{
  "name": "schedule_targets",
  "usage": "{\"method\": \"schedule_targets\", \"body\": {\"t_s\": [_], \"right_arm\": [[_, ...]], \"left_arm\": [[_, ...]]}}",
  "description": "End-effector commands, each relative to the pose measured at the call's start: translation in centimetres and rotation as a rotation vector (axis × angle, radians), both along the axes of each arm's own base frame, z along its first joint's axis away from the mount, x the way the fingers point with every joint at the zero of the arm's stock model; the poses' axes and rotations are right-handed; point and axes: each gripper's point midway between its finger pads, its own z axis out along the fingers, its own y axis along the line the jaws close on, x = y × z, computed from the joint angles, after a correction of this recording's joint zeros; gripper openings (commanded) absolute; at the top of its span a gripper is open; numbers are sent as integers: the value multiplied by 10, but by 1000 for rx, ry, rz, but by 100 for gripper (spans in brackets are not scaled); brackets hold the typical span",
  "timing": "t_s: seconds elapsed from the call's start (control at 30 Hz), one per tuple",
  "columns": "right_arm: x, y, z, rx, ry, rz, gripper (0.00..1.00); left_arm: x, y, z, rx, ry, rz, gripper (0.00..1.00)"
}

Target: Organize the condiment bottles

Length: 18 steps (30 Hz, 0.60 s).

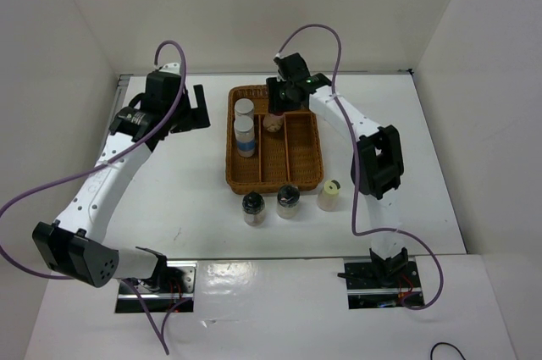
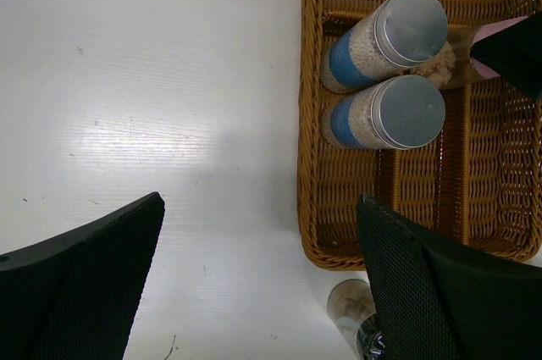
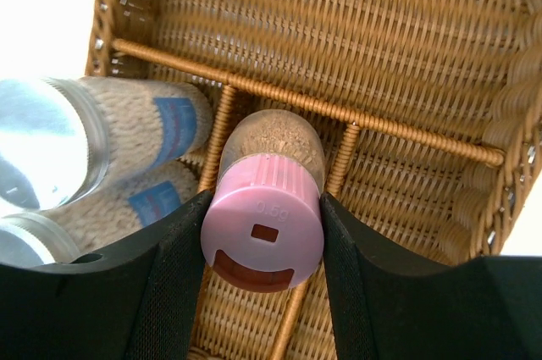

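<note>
My right gripper [image 3: 262,207] is shut on the pink-capped bottle [image 3: 263,237] and holds it over the wicker tray's [image 1: 233,175] back middle part; I cannot tell whether it rests on the floor. The gripper [image 1: 284,99] and bottle [image 1: 273,124] also show from the top. Two white bottles with silver tops and blue bands [image 1: 244,108] [image 1: 245,130] stand in the tray's left compartment. Two clear black-capped bottles [image 1: 253,207] [image 1: 288,200] and the cream yellow-capped bottle [image 1: 329,194] stand on the table in front of the tray. My left gripper [image 1: 200,108] is open and empty, left of the tray.
In the left wrist view the open gripper [image 2: 261,207] hangs over bare table beside the tray's left rim [image 2: 305,165], with one clear bottle [image 2: 349,302] at its near corner. White walls enclose the table at the back and both sides.
</note>
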Motion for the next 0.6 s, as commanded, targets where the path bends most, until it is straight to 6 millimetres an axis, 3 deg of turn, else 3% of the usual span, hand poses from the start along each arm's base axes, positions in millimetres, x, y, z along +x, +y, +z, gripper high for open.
{"method": "schedule_targets", "body": {"t_s": [0.0,0.17,0.33,0.43,0.57], "right_arm": [[10,10,-5,2,-32,4,7],[11,4,-14,-27,-27,-18,7],[12,3,-14,-33,-30,-25,16],[8,3,-19,-36,-11,-18,37],[5,1,-24,-46,5,-18,44]], "left_arm": [[6,-1,3,-23,-22,-2,100],[4,-1,-5,-17,-3,-2,100],[3,-2,-9,-20,8,-9,100],[4,-3,-12,-18,16,-9,100],[2,-2,-14,-8,25,-15,100]]}}
